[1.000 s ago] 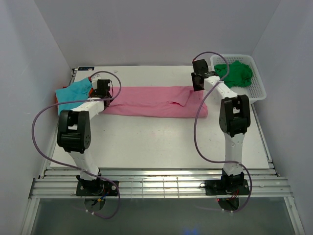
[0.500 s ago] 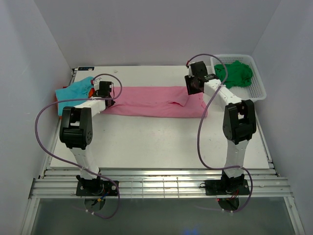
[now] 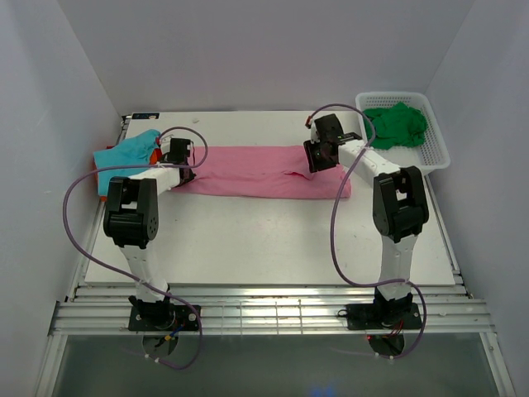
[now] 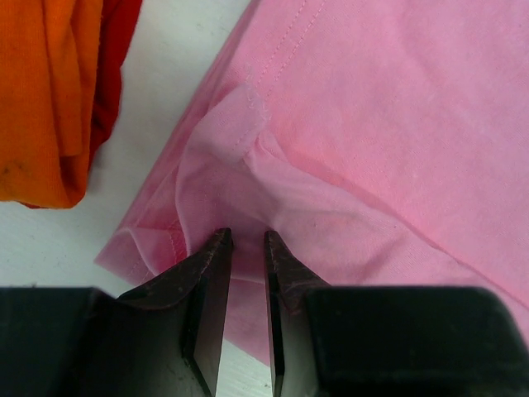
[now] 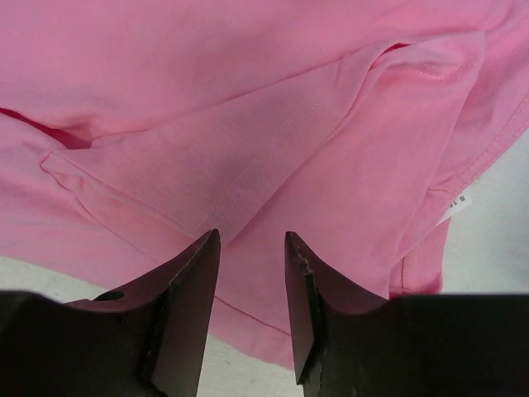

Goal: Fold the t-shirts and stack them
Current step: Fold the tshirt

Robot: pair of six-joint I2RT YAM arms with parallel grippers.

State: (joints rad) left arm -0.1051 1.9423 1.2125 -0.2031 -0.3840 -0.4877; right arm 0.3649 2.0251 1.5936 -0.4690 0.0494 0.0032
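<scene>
Pink t-shirt (image 3: 256, 171) is lying as a long strip, left to right across the bench (image 3: 264, 240), with the left pincer (image 3: 183, 168) sitting at its left end and the right pincer (image 3: 312, 161) hovering over the right part. Left wrist: jaws nearly meeting at a bunched fold, can't tell if it's gripping. Right wrist: jaws hanging apart over flat fabric.

The top external camera looks down from high behind the near edge, taking in the whole table (image 3: 273, 240). Each wrist camera looks past its own end effector (left (image 4: 246, 238), right (image 5: 250, 240)), very close above cloth. All three views share the pink t-shirt (image 3: 248, 169).
</scene>
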